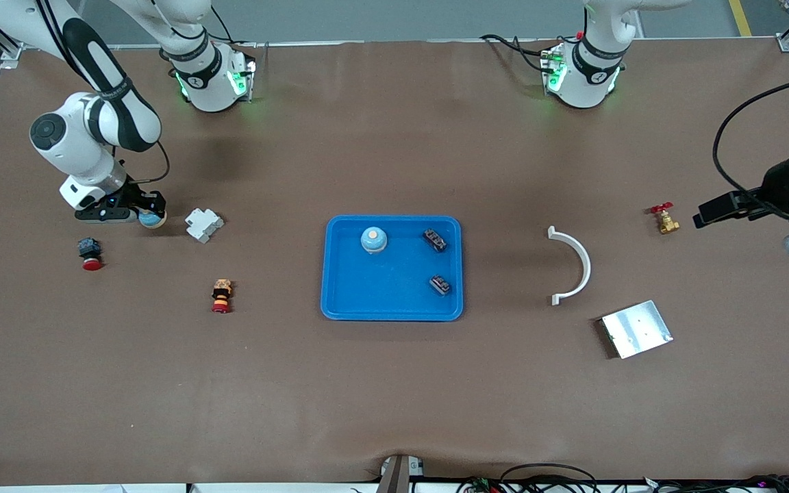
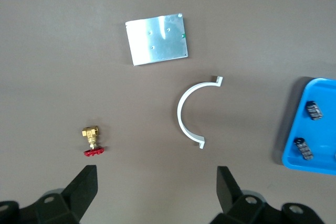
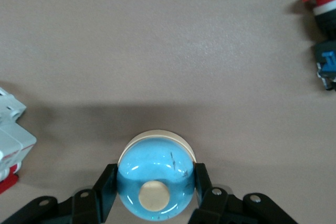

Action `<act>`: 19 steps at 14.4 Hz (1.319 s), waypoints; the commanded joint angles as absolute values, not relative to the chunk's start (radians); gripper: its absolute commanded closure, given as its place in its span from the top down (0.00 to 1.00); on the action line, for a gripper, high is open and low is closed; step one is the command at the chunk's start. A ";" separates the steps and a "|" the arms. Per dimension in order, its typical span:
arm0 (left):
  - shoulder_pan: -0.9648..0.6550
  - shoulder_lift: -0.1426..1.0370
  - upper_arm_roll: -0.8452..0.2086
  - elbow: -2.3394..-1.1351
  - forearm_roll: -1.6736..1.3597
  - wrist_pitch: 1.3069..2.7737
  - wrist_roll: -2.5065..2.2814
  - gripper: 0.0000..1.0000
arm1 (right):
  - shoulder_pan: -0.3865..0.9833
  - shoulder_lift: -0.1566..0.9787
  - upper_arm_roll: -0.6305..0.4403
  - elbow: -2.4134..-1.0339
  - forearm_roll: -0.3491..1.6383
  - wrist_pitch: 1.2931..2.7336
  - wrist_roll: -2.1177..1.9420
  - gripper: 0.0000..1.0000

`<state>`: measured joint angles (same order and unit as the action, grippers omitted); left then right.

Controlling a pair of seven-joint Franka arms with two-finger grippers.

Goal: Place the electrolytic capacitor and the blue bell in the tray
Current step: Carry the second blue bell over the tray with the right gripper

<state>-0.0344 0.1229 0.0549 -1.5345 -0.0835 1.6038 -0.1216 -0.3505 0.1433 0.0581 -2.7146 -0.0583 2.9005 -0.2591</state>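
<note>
The bright-blue tray [image 1: 387,291] lies mid-table and holds one blue bell [image 1: 373,239] and two small dark ribbed components [image 1: 434,239] [image 1: 440,285]. My right gripper [image 1: 148,216] is low over the table toward the right arm's end, shut on a second blue bell [image 1: 153,219]. In the right wrist view the fingers [image 3: 106,187] press both sides of its glossy dome [image 3: 156,179]. I cannot tell if it touches the table. My left gripper [image 1: 701,219] is moving, open and empty in the air at the left arm's end; its view shows bare table between its fingertips [image 2: 157,184] and the tray's corner [image 2: 323,140].
A white block [image 1: 203,224] sits beside the held bell. A red push button [image 1: 90,253] and a stacked orange-red part [image 1: 222,296] lie nearer the camera. Toward the left arm's end lie a white curved clip [image 1: 572,267], a silver plate [image 1: 636,329] and a brass valve [image 1: 665,220].
</note>
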 commanded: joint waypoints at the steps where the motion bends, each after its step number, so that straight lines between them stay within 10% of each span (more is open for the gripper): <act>1: -0.054 0.158 0.072 -1.465 -0.136 1.566 -0.126 1.00 | -0.332 0.100 0.075 -2.720 -0.058 2.887 -0.229 0.00; 15: 0.058 0.040 -0.069 -1.552 -0.026 1.534 -0.058 1.00 | 0.098 -0.081 0.077 -2.392 0.026 2.255 0.313 0.00; 19: 0.034 -0.096 -0.058 -1.776 -0.026 1.699 -0.060 1.00 | 0.201 -0.066 0.074 -2.271 0.032 2.204 0.501 0.00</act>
<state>0.0342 0.0322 -0.0603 -1.6047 -0.0318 1.6017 -0.0749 0.1514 -0.0799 0.0838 -2.3415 0.0204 2.2397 0.4141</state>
